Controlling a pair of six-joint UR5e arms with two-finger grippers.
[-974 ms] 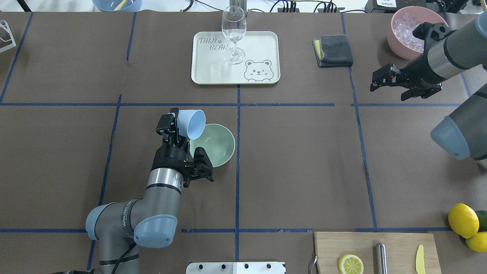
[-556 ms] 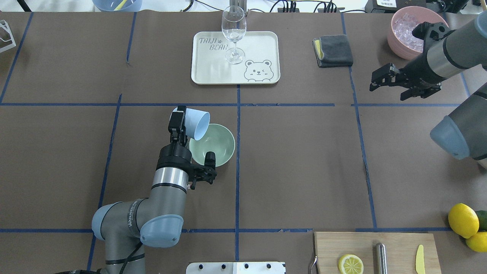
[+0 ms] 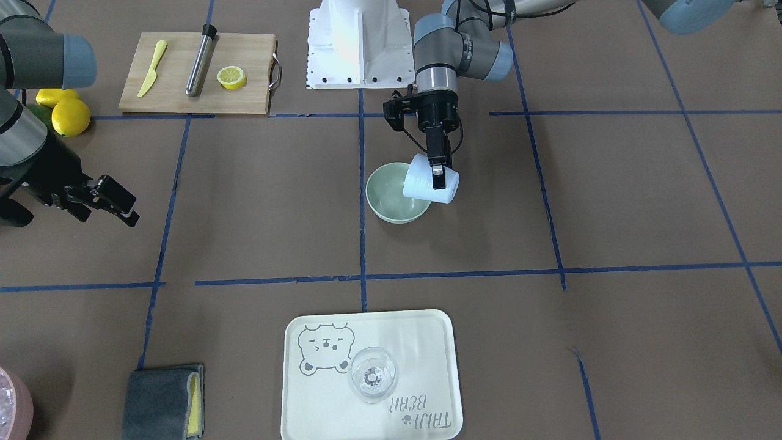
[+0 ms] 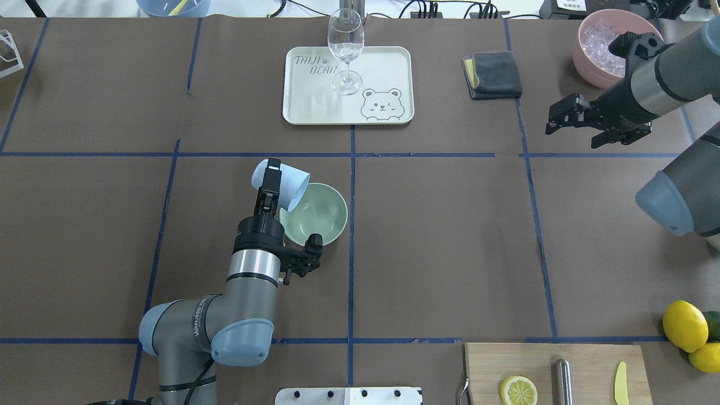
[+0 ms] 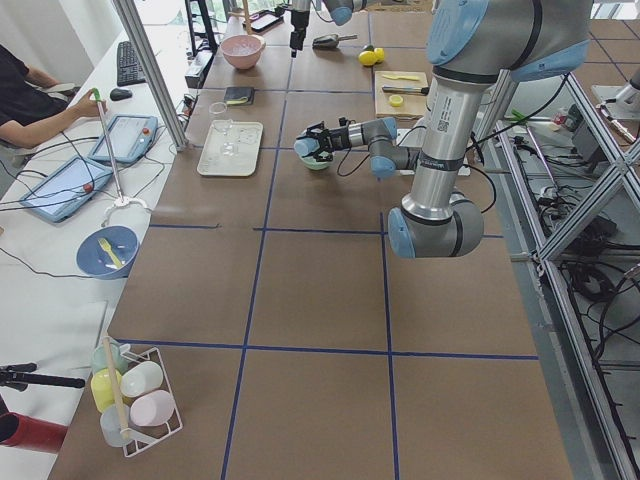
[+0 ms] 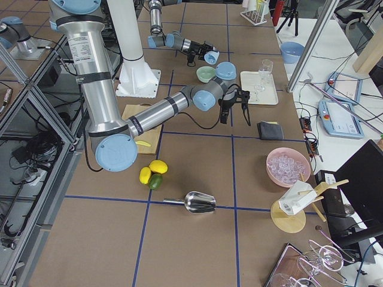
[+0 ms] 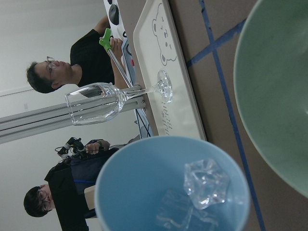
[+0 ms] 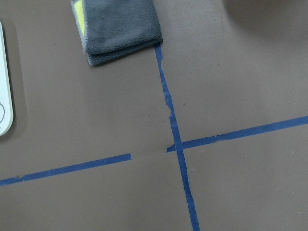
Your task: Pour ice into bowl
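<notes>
**Blue cup tipped at the bowl's rim, ice inside it**

A smooth, pale blue cup (image 4: 293, 183) is clamped between the fingers of the left gripper (image 4: 274, 173), one finger laid along its outer wall. The cup is held tilted on its side, with its round mouth turned over the far-left rim of the bowl (image 4: 318, 216). The bowl is round, plain and mint green with a matte, even surface, and it stands on the brown paper-covered table (image 4: 450, 236), which is marked off in blue tape.

The ice (image 7: 206, 183) is seen in the left wrist view lying inside the cup near its lip. One glassy, faceted cube is clear there, and a second, fainter piece is made out beside it. More clear cubes are heaped in a pink container (image 4: 585, 62) at the far right.

The right gripper (image 4: 571, 138) is held above the table with its black fingers spread wide and nothing between them.

One cream rectangular tray (image 4: 388, 62) with rounded corners and a printed bear is counted, and one clear stemmed glass (image 4: 345, 45) stands on it. One folded grey cloth (image 4: 495, 76) and one wooden board (image 4: 489, 365) are also seen. On the board lie one lemon half (image 4: 518, 390), one metal cylinder (image 4: 562, 382) and one yellow knife (image 4: 620, 383).
</notes>
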